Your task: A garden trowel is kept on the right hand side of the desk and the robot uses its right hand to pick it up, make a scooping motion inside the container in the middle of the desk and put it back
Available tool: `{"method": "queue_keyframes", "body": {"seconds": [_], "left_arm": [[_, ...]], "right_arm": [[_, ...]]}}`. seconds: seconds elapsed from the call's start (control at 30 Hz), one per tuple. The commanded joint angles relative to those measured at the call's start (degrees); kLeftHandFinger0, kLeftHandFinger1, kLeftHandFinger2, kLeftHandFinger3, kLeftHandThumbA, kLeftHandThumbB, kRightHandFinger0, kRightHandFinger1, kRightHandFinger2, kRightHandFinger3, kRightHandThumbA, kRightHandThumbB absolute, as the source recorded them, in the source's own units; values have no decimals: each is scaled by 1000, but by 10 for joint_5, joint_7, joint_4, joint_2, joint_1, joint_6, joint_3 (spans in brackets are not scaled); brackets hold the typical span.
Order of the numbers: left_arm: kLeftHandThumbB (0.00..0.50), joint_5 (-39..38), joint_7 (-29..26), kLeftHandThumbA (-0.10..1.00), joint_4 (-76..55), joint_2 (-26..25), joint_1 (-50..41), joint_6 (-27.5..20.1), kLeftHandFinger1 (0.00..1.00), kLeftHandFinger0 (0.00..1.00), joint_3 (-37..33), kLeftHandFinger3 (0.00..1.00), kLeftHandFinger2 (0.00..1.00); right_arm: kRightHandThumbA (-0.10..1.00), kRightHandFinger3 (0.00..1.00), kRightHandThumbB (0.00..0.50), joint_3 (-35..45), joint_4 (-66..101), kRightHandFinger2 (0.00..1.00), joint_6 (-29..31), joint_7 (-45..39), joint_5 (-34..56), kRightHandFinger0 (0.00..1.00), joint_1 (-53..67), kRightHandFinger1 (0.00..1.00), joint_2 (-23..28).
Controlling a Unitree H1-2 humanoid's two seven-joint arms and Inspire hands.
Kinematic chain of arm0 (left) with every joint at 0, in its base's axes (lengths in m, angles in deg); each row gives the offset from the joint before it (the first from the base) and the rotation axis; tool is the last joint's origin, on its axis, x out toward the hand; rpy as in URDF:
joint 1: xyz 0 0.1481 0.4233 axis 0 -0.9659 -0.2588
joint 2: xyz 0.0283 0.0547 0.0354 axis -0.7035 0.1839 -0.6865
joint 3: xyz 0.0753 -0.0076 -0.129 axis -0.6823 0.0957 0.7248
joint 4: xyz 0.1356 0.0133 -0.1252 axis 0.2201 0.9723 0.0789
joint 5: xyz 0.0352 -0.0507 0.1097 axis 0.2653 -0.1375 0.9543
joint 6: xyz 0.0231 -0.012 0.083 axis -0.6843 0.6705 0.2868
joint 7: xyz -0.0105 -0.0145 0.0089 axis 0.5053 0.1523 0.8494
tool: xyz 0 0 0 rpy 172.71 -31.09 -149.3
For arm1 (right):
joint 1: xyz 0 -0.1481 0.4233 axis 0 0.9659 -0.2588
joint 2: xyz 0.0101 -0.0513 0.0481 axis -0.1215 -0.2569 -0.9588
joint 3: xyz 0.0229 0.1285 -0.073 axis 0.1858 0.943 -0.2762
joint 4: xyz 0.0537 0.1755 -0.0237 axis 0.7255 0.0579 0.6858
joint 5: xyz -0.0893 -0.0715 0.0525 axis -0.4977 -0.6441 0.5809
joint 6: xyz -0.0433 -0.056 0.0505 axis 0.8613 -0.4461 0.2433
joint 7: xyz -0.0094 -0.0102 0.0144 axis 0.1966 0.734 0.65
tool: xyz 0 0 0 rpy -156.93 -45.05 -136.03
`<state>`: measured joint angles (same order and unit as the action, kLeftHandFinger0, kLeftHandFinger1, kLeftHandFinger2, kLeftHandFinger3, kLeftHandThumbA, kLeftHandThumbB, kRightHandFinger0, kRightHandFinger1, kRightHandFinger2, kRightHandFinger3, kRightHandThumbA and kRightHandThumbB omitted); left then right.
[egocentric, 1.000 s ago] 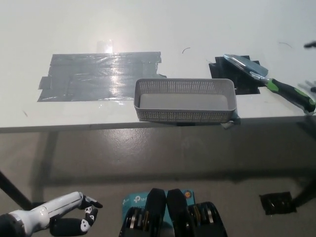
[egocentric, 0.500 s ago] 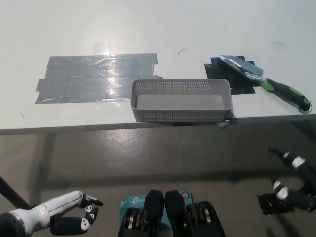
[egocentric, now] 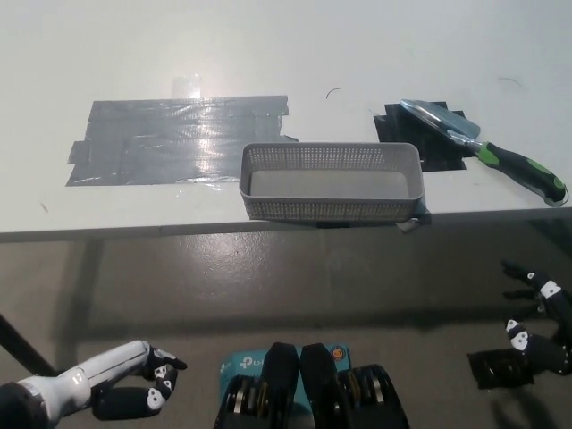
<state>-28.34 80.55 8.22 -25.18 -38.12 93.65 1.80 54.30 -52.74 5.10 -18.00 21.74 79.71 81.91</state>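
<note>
Desk (egocentric: 268, 45) lies open around the trowel (egocentric: 487, 154); container (egocentric: 331, 208) stands to its left

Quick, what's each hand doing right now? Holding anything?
Left hand: open, holding nothing.
Right hand: open, holding nothing.

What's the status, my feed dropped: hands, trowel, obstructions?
Right hand open, empty, below desk edge. Left hand resting lower left. Garden trowel lying on desk's right side. Nothing blocking it.
</note>
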Motion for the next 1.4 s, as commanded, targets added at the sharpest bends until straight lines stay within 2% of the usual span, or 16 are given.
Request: {"method": "queue_keyframes", "body": {"seconds": [0.0,0.07,0.1,0.2,0.27,0.3,0.37,0.53,0.73,0.8,1.03,1.1,1.2,1.3,1.37], "left_arm": [[429,-7,-27,1000,-7,-3,6,8,841,957,1,1000,883],[426,-9,-30,1000,-6,-4,4,8,871,1000,1,1000,904],[426,-11,-31,1000,-6,-4,3,8,873,1000,1,1000,905],[443,-6,-30,1000,-7,-2,2,8,861,985,2,1000,892],[421,-10,-32,1000,-8,-3,2,8,857,970,1,1000,897],[429,-10,-32,1000,-7,-3,3,8,844,957,1,1000,893],[422,-9,-36,1000,-7,-5,2,8,835,927,-2,1000,891],[430,-17,-43,1000,-4,-4,4,8,833,898,2,1000,895],[439,-29,-49,1000,-6,-15,4,8,840,924,-5,1000,893],[448,-34,-54,1000,-6,-18,4,8,824,923,-8,1000,888],[430,-34,-56,1000,-5,-20,4,8,835,930,-10,1000,897],[450,-39,-61,1000,-6,-25,5,8,824,906,-15,1000,896],[473,-41,-63,1000,-5,-26,5,8,825,928,-16,1000,883],[466,-37,-60,1000,-5,-25,5,8,829,936,-15,1000,887],[465,-39,-60,1000,-5,-23,4,8,824,937,-13,1000,876]], "right_arm": [[288,1000,270,-11,13,933,3,13,-6,768,-9,865,25],[289,1000,264,-15,15,925,0,12,-5,626,-10,794,29],[291,1000,263,-19,15,923,1,13,-7,617,-10,788,33],[299,1000,258,-28,21,929,-13,4,-6,709,-9,851,42],[291,1000,264,-34,16,920,-9,4,-1,796,-10,878,46],[297,1000,258,-39,16,921,-12,-1,-1,826,-10,884,50],[321,1000,260,-45,19,928,-19,-2,-4,850,-10,894,54],[321,1000,243,-52,27,942,-34,-1,-6,842,-19,886,61],[302,1000,240,-53,26,933,-34,0,7,759,-20,830,63],[291,1000,241,-55,27,938,-40,-4,11,703,-21,804,63],[293,1000,229,-60,26,916,-37,-6,17,700,-21,795,72],[305,1000,233,-60,26,916,-42,-7,20,696,-22,793,71],[316,1000,234,-63,28,910,-44,-10,21,700,-22,795,74],[320,1000,229,-68,30,925,-45,-14,19,724,-22,814,78],[309,1000,226,-71,31,921,-41,-14,18,705,-21,807,81]]}}
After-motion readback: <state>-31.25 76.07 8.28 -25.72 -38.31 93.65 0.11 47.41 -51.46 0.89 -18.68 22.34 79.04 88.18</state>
